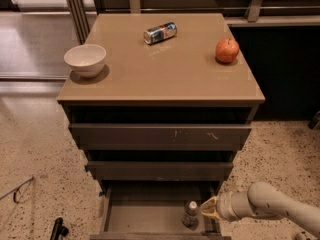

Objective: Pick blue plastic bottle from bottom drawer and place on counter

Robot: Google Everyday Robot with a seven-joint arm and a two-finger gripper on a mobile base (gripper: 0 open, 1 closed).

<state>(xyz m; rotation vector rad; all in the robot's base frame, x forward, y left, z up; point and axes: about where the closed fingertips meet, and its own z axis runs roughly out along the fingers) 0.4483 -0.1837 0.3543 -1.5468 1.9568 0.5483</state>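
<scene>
The blue plastic bottle (190, 214) stands upright with its white cap up, at the right side of the open bottom drawer (142, 217). My gripper (208, 209) comes in from the lower right on a cream arm. It sits just to the right of the bottle at cap height, over the drawer's right edge, very close to the bottle. I cannot tell if it touches it. The tan counter (160, 74) tops the cabinet above.
On the counter are a white bowl (85, 60) at the left, a blue-and-silver can (160, 32) lying at the back and a red apple (227, 50) at the right. The two upper drawers (160, 136) stick out slightly above the bottom one. Speckled floor surrounds the cabinet.
</scene>
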